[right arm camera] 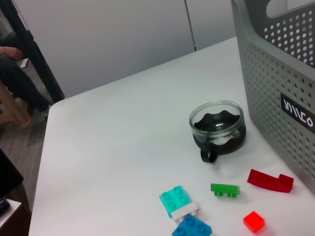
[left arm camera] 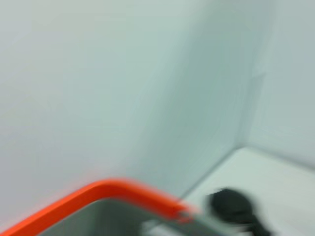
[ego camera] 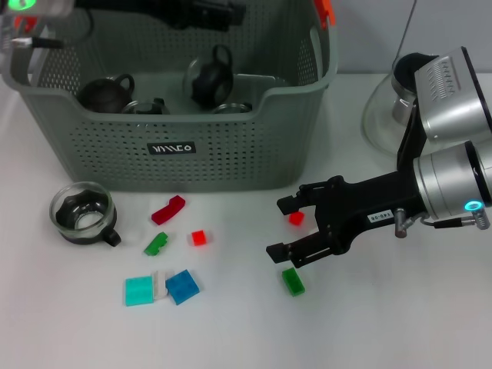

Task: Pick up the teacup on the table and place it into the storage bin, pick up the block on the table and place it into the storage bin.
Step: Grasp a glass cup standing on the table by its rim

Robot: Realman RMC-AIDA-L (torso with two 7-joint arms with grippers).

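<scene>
The glass teacup (ego camera: 83, 214) (right arm camera: 217, 127) with a dark base and handle stands on the white table, left of the blocks and in front of the grey-green storage bin (ego camera: 231, 154) (right arm camera: 275, 73). My right gripper (ego camera: 280, 228) is open, low over the table to the right of the bin's front. A small red block (ego camera: 296, 218) lies between its fingers, and a green block (ego camera: 292, 281) lies just in front of it. My left arm's gripper (ego camera: 200, 11) hangs over the back of the bin. The left wrist view shows the bin's orange handle top (left arm camera: 113, 194).
Loose blocks lie between teacup and right gripper: a curved red one (ego camera: 167, 209), a green one (ego camera: 156, 244), a small red one (ego camera: 199, 237), and cyan (ego camera: 140, 290), white (ego camera: 161, 283) and blue (ego camera: 183, 286) ones. Dark teapots (ego camera: 211, 77) sit inside the bin. A glass vessel (ego camera: 388, 108) stands far right.
</scene>
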